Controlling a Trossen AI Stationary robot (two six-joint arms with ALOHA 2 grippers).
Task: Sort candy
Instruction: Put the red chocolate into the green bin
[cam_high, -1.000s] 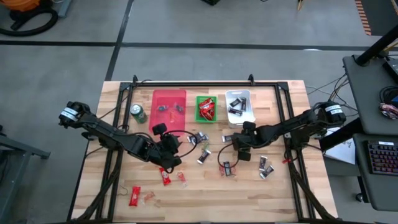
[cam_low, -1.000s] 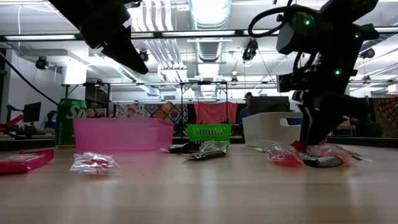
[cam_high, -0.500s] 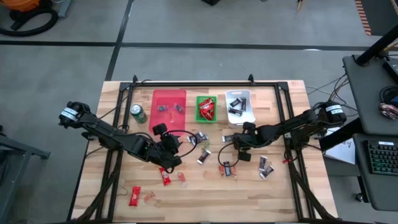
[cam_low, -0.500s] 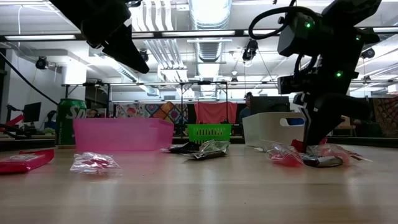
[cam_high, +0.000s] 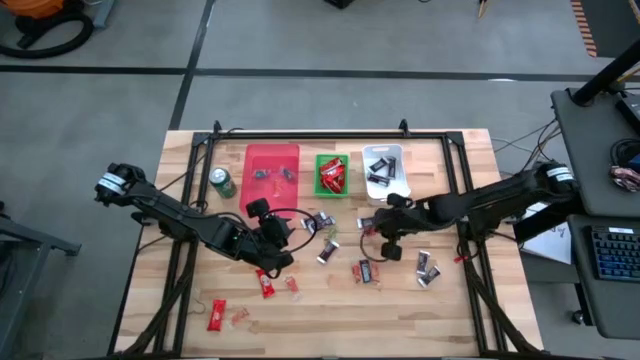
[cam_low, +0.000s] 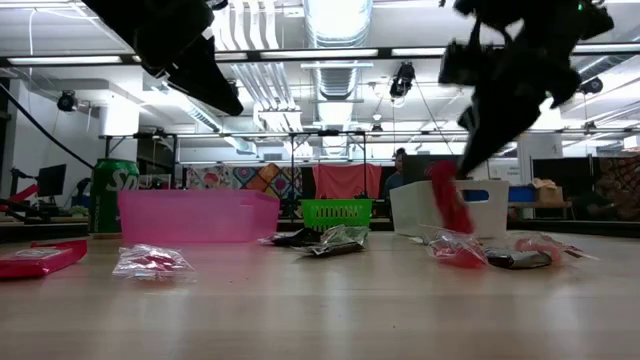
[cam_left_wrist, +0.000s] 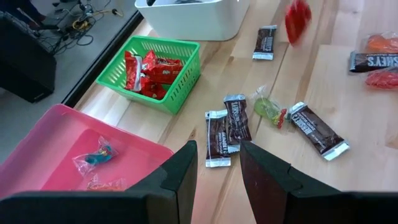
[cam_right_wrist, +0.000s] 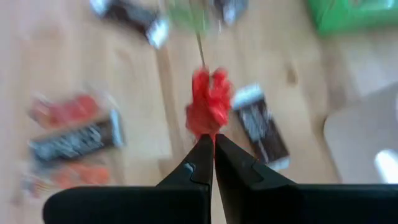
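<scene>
Wrapped candies lie scattered on the wooden table: dark bars (cam_high: 322, 222) (cam_left_wrist: 314, 127), red ones (cam_high: 266, 285) (cam_low: 458, 253), clear ones (cam_low: 150, 262). My right gripper (cam_high: 384, 236) (cam_right_wrist: 213, 144) hangs above the table's middle, just near of the white bin, shut on a red candy (cam_right_wrist: 208, 107) (cam_low: 448, 205). My left gripper (cam_high: 277, 246) (cam_left_wrist: 217, 167) is open and hovers high over the table left of centre, touching nothing. The red candy also shows far off in the left wrist view (cam_left_wrist: 297, 18). My right gripper pinches the red candy between its two fingertips by one end of the wrapper (cam_right_wrist: 209, 129). The fingers come from above, slanting down toward the table's left. The candy hangs below the fingertips (cam_low: 452, 210), lifted clear of the table.
Along the far side stand a pink bin (cam_high: 272, 172) with clear candies, a green basket (cam_high: 331, 173) with red ones, and a white bin (cam_high: 385, 172) with dark ones. A green can (cam_high: 222, 182) stands left of the pink bin. Bare wood shows along the near edge.
My right gripper has risen from the table with the red candy and shifted a little toward the table's left. The candy, low among the sweets on the table a second ago, now hangs clear above them.
</scene>
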